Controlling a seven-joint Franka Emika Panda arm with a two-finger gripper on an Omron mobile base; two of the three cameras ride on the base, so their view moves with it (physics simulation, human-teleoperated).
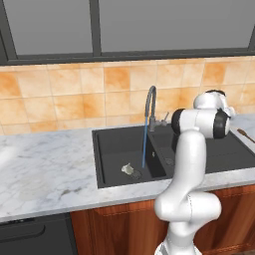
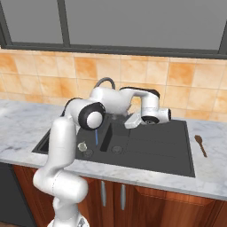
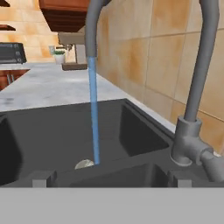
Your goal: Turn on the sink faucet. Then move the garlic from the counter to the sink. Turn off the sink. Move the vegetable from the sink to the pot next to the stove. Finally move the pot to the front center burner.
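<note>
Plainly the water is running, so the step in hand looks like shutting it off, and that turns on where the lever lies from the pincer. Furthest left in the hand view, ahead of the two-finger gripper (image 3: 111, 178) and down in the wide bowl of the matte black double-basin sink (image 3: 140, 131), the small lumpy cream-white garlic bulb (image 3: 84, 164) sits at the foot of the thin blue stream of water (image 3: 93, 122), beside the round drain; the left base view also shows it on the basin floor. It rests apart from the fingers, beyond the divider between the bowls. The gripper is spread wide and grasps nothing, with its light grey tips well apart at the bottom of the view. To its right and slightly ahead rises the tall dark grey gooseneck sink faucet (image 3: 189, 140), near but not touching. The small grey lever handle (image 3: 213, 164) juts from the side of the faucet base further right, its long axis running roughly level and slanting back toward the hand. I judge the gripper must shift rightward to bring a finger against that lever, since the open gap now faces the stream rather than the handle.
</note>
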